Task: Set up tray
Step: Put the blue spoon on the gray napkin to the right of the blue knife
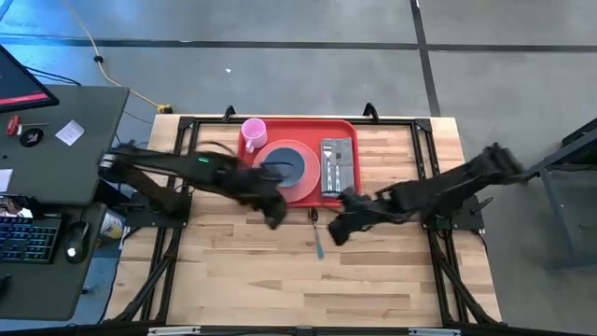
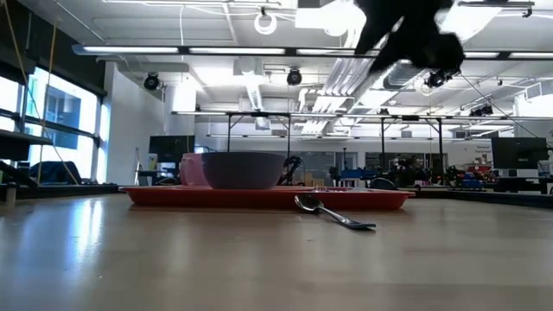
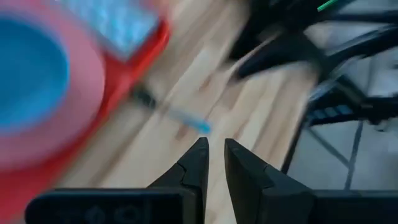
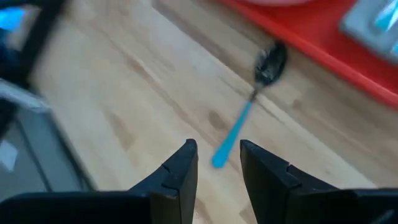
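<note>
The red tray (image 1: 308, 124) lies at the table's far middle. On it stand a pink cup (image 1: 252, 132), a salmon plate (image 1: 303, 187) bearing a dark blue bowl (image 1: 284, 168), and a grey cutlery holder (image 1: 338, 166). A spoon with a blue handle (image 1: 317, 240) lies flat on the wood just in front of the tray, its dark bowl (image 4: 270, 62) toward the tray. My right gripper (image 4: 217, 152) hovers part open to the right of the spoon. My left gripper (image 3: 213, 149) hangs above the tray's near edge, left of the spoon, fingers a narrow gap apart, holding nothing.
Bare wood (image 1: 280, 280) fills the table's near half. Black frame rails (image 1: 438, 149) run along the table's sides and far edge. A desk with a keyboard (image 1: 28, 238) stands off the table's left side.
</note>
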